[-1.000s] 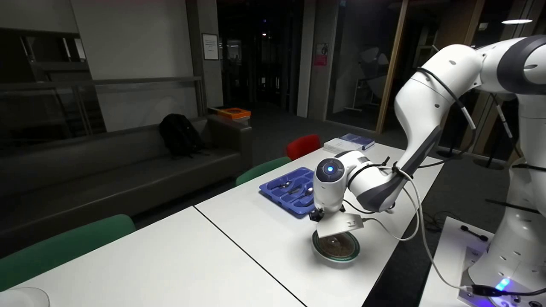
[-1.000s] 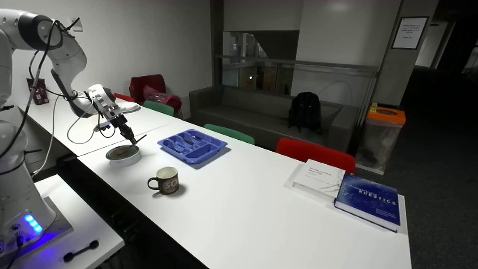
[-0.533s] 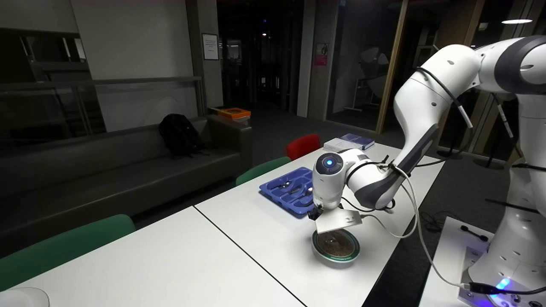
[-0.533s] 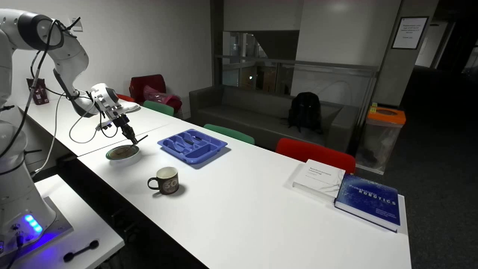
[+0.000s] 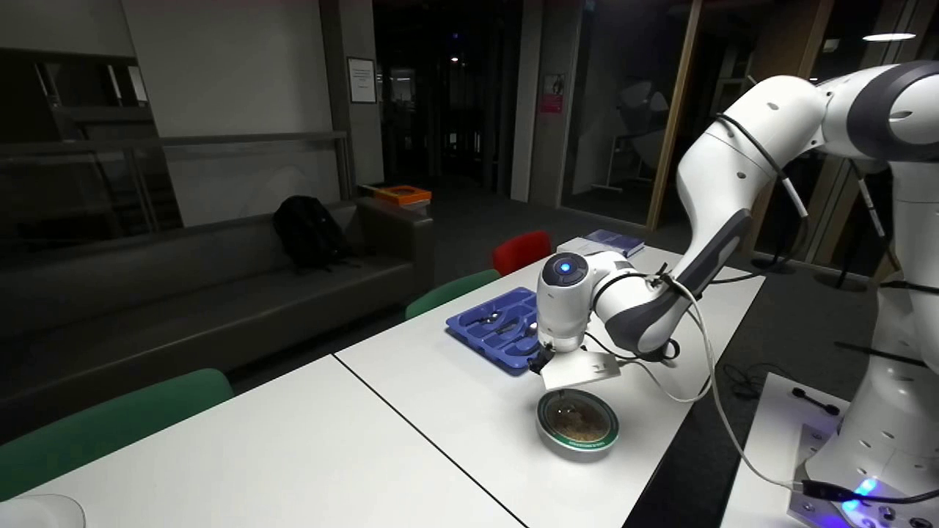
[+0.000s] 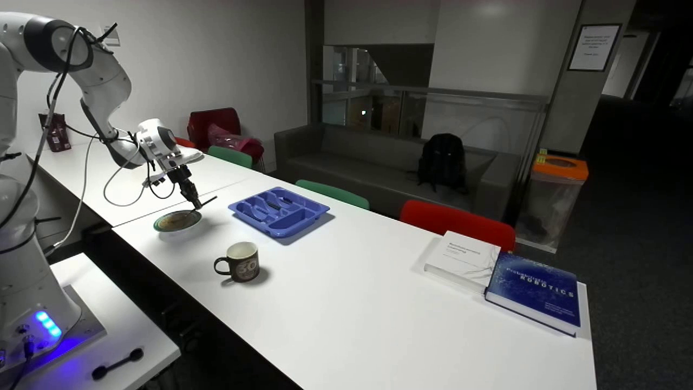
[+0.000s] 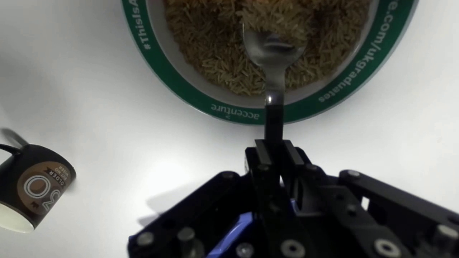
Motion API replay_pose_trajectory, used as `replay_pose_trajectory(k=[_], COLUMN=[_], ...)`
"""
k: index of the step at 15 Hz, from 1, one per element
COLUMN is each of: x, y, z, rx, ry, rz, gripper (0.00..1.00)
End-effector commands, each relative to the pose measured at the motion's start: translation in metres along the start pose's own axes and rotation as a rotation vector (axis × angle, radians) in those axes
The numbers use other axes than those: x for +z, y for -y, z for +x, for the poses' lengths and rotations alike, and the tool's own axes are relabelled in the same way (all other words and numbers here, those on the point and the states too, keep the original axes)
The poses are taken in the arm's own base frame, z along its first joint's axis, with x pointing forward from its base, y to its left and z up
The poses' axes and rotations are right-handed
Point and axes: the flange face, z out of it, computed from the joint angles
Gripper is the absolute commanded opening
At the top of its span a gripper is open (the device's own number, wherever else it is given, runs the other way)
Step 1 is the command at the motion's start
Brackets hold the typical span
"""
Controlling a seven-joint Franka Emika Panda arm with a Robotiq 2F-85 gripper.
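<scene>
My gripper is shut on the black handle of a spoon, as the wrist view shows. The handle's end juts out past the fingers toward the blue tray in an exterior view, where the gripper points down at an angle. The spoon's metal head lies over the bowl, and brown rice covers its far end. Whether the head is sunk in the rice or lifted just above it, I cannot tell. The bowl has a green printed rim, stands upright on the white table and appears in both exterior views.
A blue cutlery tray with several utensils stands close to the bowl. Nearer the table edge is a dark mug, also at the wrist view's left. Two books lie toward the far end. A cable hangs from the arm.
The gripper and spoon have shifted slightly toward the blue tray and away from the bowl's centre, and the wrist looks a little higher. Bowl, mug and tray have stayed put.
</scene>
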Motion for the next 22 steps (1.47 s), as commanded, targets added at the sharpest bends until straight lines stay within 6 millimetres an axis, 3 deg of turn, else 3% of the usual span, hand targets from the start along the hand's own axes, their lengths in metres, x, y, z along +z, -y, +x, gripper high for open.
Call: replay_pose_trajectory(k=[1,8,22], x=[-0.011,-0.019,-0.047], y=[-0.011,-0.015,-0.029], z=[0.013,0.019,0.009], rx=[-0.011,-0.019,-0.017], ry=[0.023,0.047,0.053], rz=[0.04,0.073,0.099], gripper=[0.03,0.03,0.03])
